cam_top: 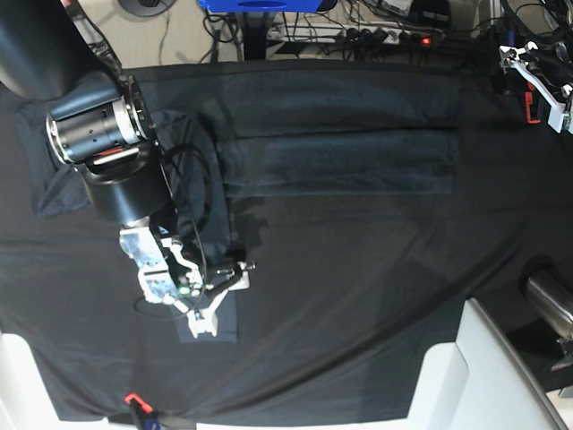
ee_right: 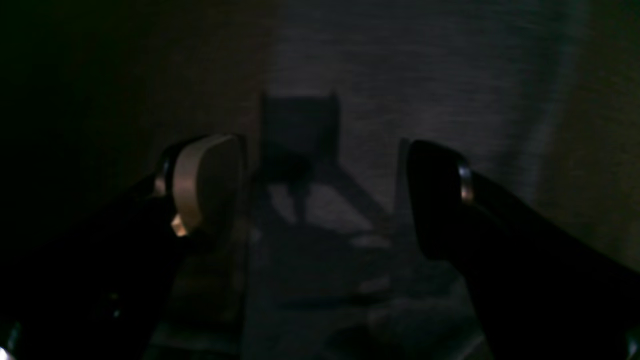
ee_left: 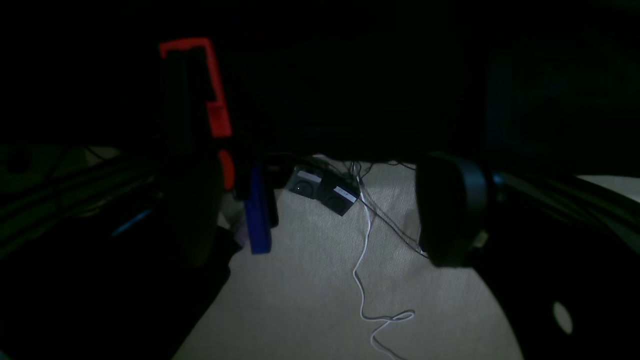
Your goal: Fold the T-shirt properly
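Observation:
The T-shirt point(cam_top: 340, 134) lies spread across the far half of the table, and its lower part is folded up into a band point(cam_top: 340, 166). One sleeve point(cam_top: 210, 324) reaches toward the front, and another corner point(cam_top: 49, 179) lies at the far left. My right gripper point(cam_top: 226, 296) hovers open just above that front sleeve. In the right wrist view its fingers point(ee_right: 205, 185) stand apart over dim fabric with nothing between them. My left gripper point(ee_left: 320, 220) is open and empty off the table's side, above carpet.
A black table cloth point(cam_top: 376, 287) covers the whole table. A red, black and blue clamp point(cam_top: 537, 81) sits at the far right corner. A clamp point(cam_top: 134, 403) is on the front edge. Cables point(ee_left: 365, 260) and small boxes point(ee_left: 325, 192) lie on the floor.

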You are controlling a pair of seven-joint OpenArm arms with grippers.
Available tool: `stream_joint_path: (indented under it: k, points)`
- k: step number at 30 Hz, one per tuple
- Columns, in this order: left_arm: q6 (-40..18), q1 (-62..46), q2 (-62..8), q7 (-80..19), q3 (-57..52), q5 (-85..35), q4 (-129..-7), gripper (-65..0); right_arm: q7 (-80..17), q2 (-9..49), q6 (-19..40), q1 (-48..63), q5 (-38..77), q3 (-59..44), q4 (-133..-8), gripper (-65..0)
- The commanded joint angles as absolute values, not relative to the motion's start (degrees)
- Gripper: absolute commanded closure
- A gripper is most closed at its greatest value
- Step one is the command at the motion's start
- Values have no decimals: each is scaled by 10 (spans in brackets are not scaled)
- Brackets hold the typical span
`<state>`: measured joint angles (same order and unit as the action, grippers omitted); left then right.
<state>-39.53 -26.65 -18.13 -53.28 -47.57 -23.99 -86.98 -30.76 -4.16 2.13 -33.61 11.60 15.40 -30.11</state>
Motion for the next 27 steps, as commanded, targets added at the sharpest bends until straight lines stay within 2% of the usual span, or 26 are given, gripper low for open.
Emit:
stream_joint_path:
  k: [1, 10, 15, 20, 24, 27]
  points:
    - [-400, -270, -193, -525, -481, -244, -878, -579, -291, -50, 24, -353, 119, 154, -294, -494]
    - [-400, -270, -193, -525, -481, -244, -878, -579, -253, -51, 23, -350, 119, 155, -239, -485]
    - [-400, -271, -193, -525, -481, -244, -878, -579, -255, -53, 23, -350, 119, 155, -239, -276]
    - [-400, -271, -193, -525, -481, -244, -878, -579, -255, -55, 22, -350, 119, 150, -239, -167]
    - [-400, -271, -193, -525, -481, -244, -878, -579, -255, -55, -19, -336, 121, 149, -258, 0]
    - [-400, -270, -193, -525, -481, -244, -878, -579, -257, -54, -59, -302, 121, 153, -326, -6]
